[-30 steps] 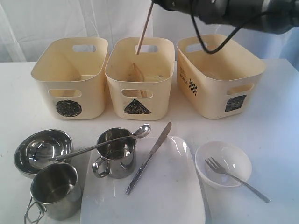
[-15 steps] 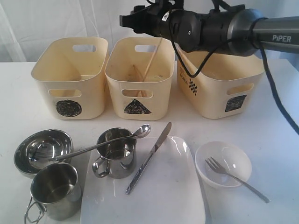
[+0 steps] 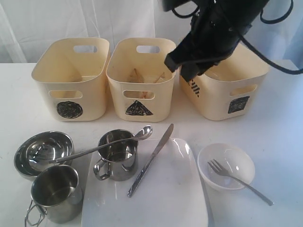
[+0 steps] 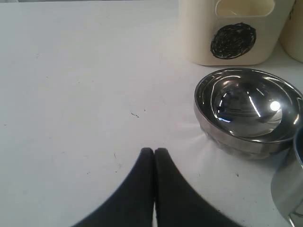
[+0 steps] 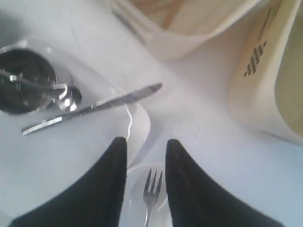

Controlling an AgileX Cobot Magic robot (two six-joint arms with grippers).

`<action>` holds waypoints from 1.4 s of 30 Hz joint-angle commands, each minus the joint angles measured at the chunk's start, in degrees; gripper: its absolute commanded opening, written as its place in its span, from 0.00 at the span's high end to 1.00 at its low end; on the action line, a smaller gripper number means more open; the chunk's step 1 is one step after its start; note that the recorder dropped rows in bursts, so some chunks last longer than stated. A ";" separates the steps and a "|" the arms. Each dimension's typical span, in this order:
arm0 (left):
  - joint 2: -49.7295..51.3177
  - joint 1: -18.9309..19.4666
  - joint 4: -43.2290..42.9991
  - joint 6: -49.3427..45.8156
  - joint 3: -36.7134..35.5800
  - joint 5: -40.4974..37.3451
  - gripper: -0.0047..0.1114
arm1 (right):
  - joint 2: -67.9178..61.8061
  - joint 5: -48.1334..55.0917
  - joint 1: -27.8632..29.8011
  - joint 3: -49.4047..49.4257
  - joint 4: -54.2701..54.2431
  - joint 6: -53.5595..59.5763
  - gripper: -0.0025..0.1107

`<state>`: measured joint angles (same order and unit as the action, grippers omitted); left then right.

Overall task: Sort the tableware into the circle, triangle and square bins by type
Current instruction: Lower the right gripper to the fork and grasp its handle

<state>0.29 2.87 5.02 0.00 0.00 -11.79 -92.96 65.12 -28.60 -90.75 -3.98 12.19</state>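
Mia: Look, the chopstick that hung over the triangle bin (image 3: 158,100) a second ago is down inside it now. Both chopsticks (image 3: 138,76) lie in there, and the right arm has swung forward.

Tom: What about the fingers?

Mia: The right fingers (image 5: 109,184) are a little apart with nothing between them. They hang high up, well behind the clear bowl (image 3: 242,163) at the front right of the counter (image 3: 284,137). The left fingers (image 4: 137,189) are pressed together and hold nothing, beside the steel bowl (image 4: 246,109).

Tom: What comes next?

Mia: I think the fork (image 3: 239,181). It lies in the clear bowl. Its prongs point to the back left, and its long handle runs to the front right, out over the rim.

Tom: How do you grab it well?

Mia: Come down on the bare handle outside the bowl. Put the fingers across it, not along it, so the bowl won't tip.
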 commanded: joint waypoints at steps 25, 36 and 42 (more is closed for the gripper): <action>-0.29 -0.20 0.48 0.00 0.00 0.19 0.96 | 16.91 4.84 0.61 34.98 11.37 -9.59 0.60; -0.29 -0.20 0.48 0.00 0.00 0.19 0.96 | 16.69 4.84 0.61 38.20 11.51 -9.90 0.54; -0.29 -0.20 0.48 0.00 0.00 0.19 0.96 | 15.80 4.84 0.61 38.20 9.39 -9.90 0.54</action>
<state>0.29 2.87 5.02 0.00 0.00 -11.79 -76.63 69.89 -28.60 -52.82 6.72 2.60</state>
